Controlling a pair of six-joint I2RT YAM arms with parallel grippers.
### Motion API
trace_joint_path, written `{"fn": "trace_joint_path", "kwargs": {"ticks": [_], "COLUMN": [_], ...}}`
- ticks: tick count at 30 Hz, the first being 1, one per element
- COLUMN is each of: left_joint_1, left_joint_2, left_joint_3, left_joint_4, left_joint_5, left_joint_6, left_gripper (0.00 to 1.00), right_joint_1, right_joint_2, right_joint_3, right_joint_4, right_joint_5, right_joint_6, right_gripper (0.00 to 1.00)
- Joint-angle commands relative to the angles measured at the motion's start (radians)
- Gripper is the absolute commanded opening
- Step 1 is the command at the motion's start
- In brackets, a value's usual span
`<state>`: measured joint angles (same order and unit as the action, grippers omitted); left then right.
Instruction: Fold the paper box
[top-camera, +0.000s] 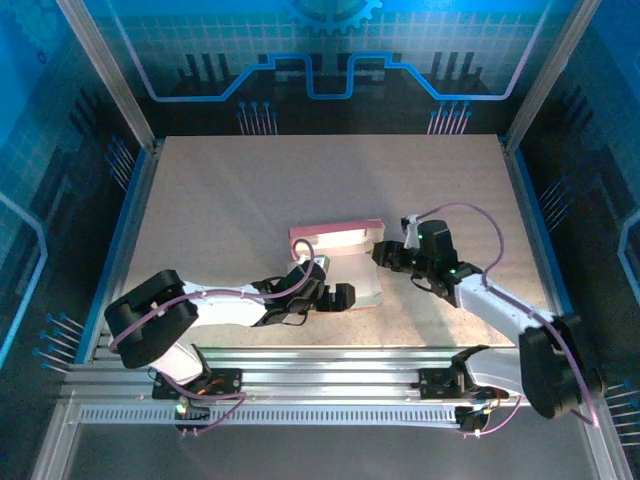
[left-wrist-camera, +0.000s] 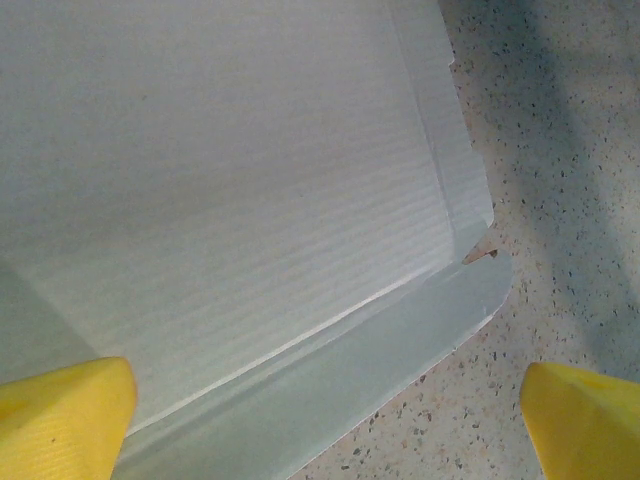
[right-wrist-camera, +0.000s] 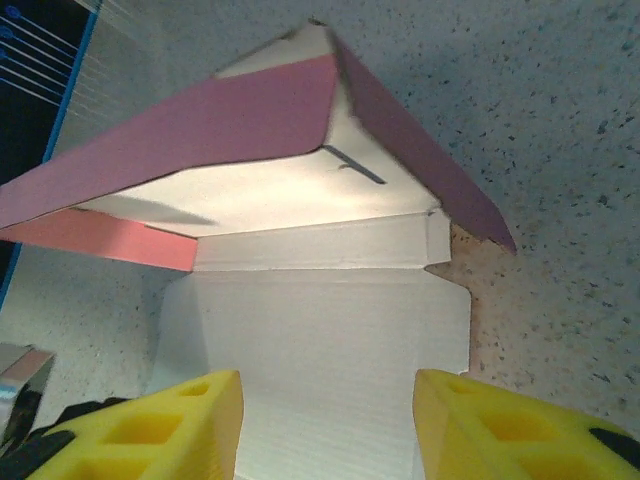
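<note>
The paper box (top-camera: 352, 270) lies mid-table, pink outside and whitish inside. Its far wall (top-camera: 335, 231) stands upright, and a flat panel reaches toward the near edge. My left gripper (top-camera: 328, 285) is at the box's near left corner. Its yellow fingertips (left-wrist-camera: 60, 415) are spread wide over the whitish panel (left-wrist-camera: 230, 180) and its edge flap (left-wrist-camera: 400, 350), holding nothing. My right gripper (top-camera: 380, 256) is at the box's right side. Here the yellow fingers (right-wrist-camera: 160, 430) stand apart above the flat panel (right-wrist-camera: 320, 330), facing the raised pink walls (right-wrist-camera: 200, 130), with nothing gripped.
The speckled table (top-camera: 220, 200) has open room behind and to the left of the box. Aluminium rails (top-camera: 330, 385) run along the near edge by the arm bases. Frame posts and blue side walls (top-camera: 120, 200) border the table.
</note>
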<state>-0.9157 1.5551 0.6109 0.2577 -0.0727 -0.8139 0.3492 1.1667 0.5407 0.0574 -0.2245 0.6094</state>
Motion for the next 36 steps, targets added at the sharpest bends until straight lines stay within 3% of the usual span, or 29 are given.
{"fn": "trace_joint_path", "kwargs": {"ticks": [1,6,16,22,31,36], "left_joint_1": [-0.010,-0.010,-0.009,-0.010,-0.009,-0.010], "left_joint_2": [0.045,0.055,0.047,0.042,0.040,0.036], "left_joint_3": [-0.002,0.001,0.000,0.005,0.007,0.000], "left_joint_4": [-0.039,-0.031,-0.040,-0.050,-0.054,-0.049], "left_joint_5": [0.028,0.031,0.030,0.030,0.033,0.031], "left_joint_6": [-0.014,-0.014,-0.016,-0.013,-0.008,-0.010], "left_gripper": [0.99,0.99,0.99,0.99,0.99,0.99], "right_joint_1": [-0.014,-0.007,0.025,0.042,0.052,0.047], "right_joint_2": [-0.066,-0.055,0.215,0.280,0.332,0.343], "right_joint_3": [0.095,0.264,0.526,0.541,0.519,0.512], "right_joint_4": [-0.206,-0.362,-0.472,-0.465,-0.377,-0.343], "right_joint_5": [-0.024,-0.031,0.028,0.063,0.001,-0.028], "right_joint_6": [-0.081,-0.111,-0.153,-0.092,-0.020,0.011], "right_gripper": [0.50,0.55,0.55,0.51,0.48,0.39]}}
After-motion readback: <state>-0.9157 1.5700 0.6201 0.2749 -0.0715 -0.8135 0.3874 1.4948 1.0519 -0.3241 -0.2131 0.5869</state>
